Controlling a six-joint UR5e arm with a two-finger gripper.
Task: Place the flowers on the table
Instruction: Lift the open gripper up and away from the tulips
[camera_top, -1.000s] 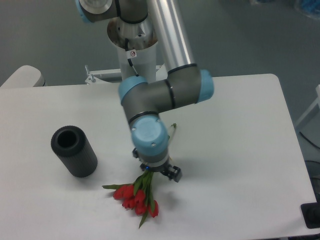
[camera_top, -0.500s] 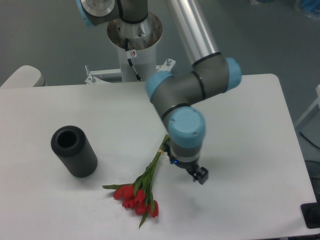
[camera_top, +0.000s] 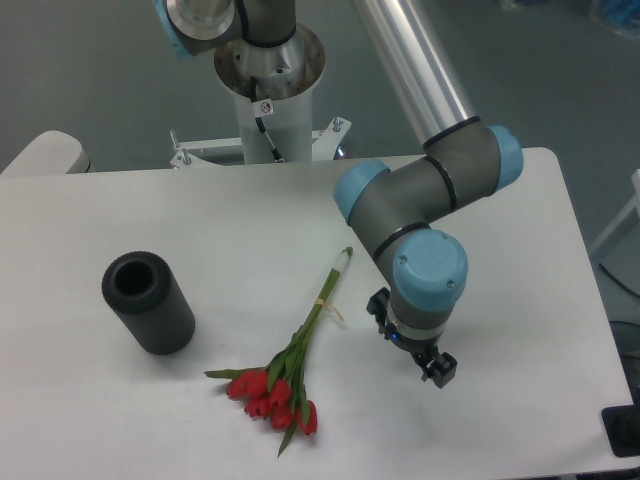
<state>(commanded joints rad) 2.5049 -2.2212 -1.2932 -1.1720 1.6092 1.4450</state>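
The flowers (camera_top: 301, 340) lie flat on the white table (camera_top: 520, 230), near the front middle. The red buds (camera_top: 270, 397) point toward the front edge and the pale stem end (camera_top: 345, 256) points to the back right. My gripper (camera_top: 411, 338) hangs to the right of the stems, apart from them. Its jaws stand spread on either side of the wrist, with nothing between them. One fingertip (camera_top: 441, 369) shows below the blue wrist cap.
A black cylinder (camera_top: 148, 302) stands upright on the left of the table, open end up. The arm's base column (camera_top: 268, 90) rises behind the table's back edge. The table's right edge runs close to the arm's elbow.
The gripper has let go of the flowers and moved right, away from them. The flowers stay lying on the table where they were set down.
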